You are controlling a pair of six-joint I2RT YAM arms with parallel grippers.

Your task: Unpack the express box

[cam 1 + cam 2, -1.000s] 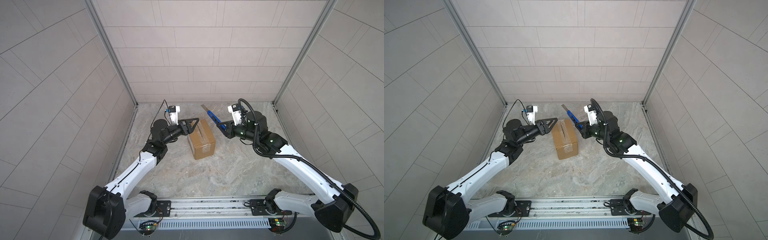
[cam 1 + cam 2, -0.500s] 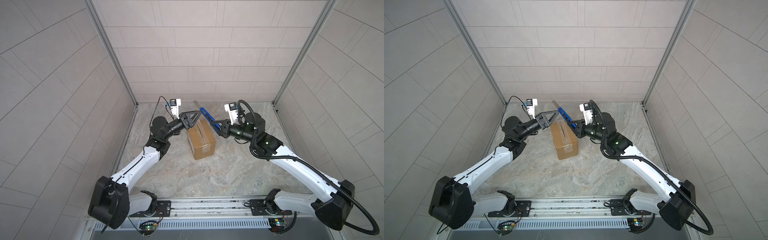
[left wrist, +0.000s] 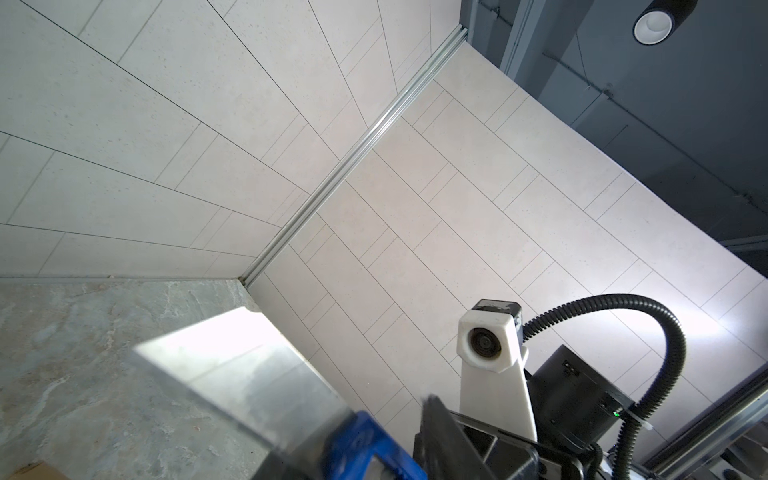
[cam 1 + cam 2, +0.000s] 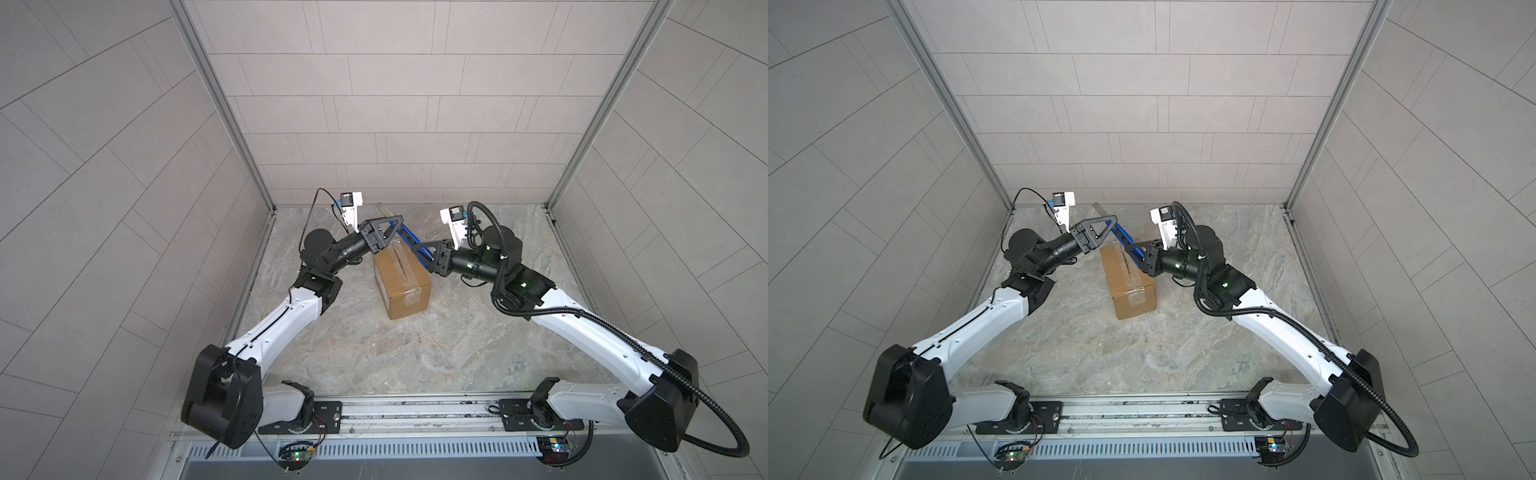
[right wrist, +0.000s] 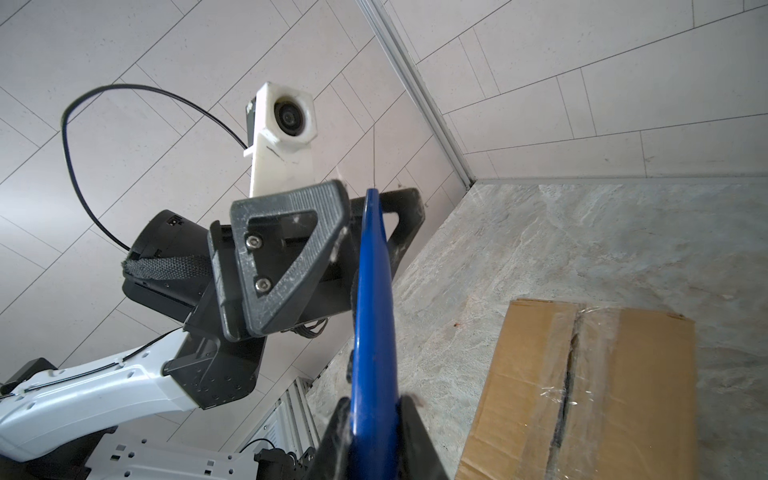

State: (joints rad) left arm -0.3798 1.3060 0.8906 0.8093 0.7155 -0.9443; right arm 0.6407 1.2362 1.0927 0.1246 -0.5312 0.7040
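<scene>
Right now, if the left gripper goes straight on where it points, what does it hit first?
The blue-handled metal-bladed scraper held by the right gripper: its handle sits between the open jaws of the left gripper. Past it, probably the tiled back wall; depth is unclear.

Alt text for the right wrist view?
The right gripper holds a blue-handled tool edge-on; the left gripper straddles it farther along. The express box sits on the marble table, a dark slit along its taped seam.

Both top views look down from high above the express box. Close beside it, the wrist views face each other, angled upward.
</scene>
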